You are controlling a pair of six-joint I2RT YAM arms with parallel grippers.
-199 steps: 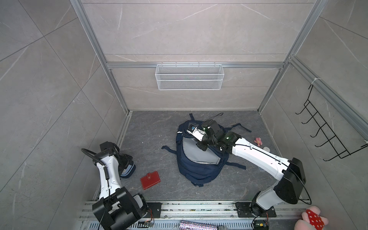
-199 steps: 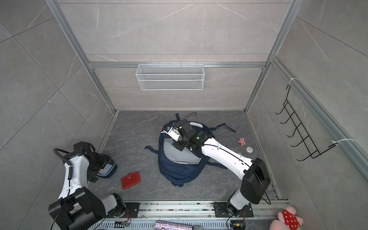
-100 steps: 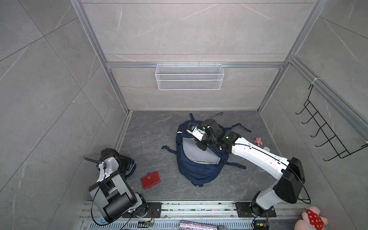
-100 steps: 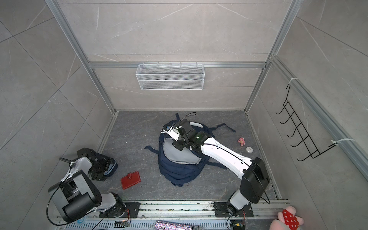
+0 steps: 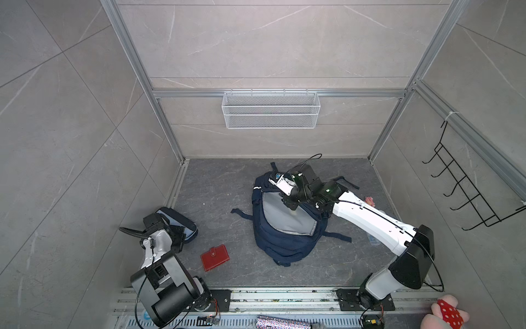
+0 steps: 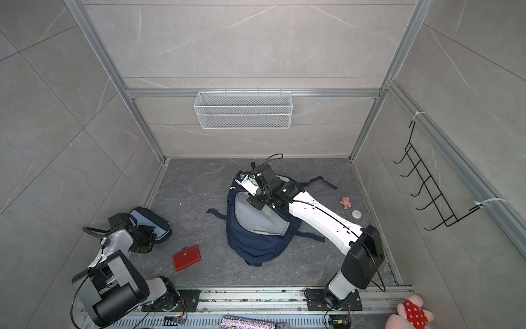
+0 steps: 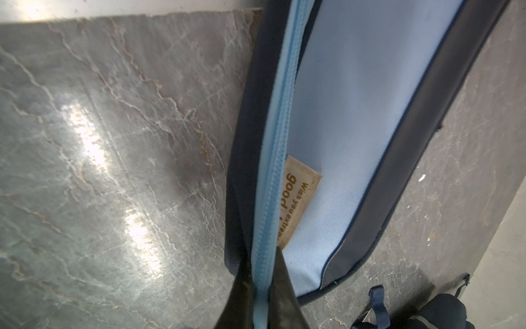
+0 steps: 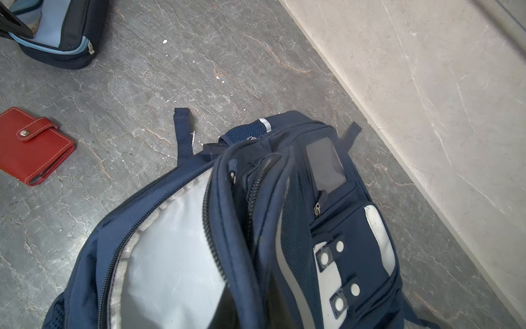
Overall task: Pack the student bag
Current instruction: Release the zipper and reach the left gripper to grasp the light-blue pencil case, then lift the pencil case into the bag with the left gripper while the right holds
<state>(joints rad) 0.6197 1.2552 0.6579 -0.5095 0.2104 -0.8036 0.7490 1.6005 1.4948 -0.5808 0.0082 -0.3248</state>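
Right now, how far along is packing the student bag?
Done: the student bag lies unzipped, right fingers holding its flap up. In hand: left fingers pinch the zip edge of the pencil case. Left: pencil case and red wallet lie on the floor, unpacked.

The only writing I can make out is on the case (image 7: pixel 355 114), in the left wrist view. A small tan label (image 7: pixel 301 199) sits on its pale blue panel, tucked just beside the case's light-blue zip (image 7: pixel 277 159). Its brownish-orange letters run lengthwise along the zip. The big line says "good", and whatever follows is cut off. The small line beside it says "Wish you extrem", with its end hidden at the zip edge. In the right wrist view a tan tag (image 8: pixel 90 50) on the case's end is too small to read.
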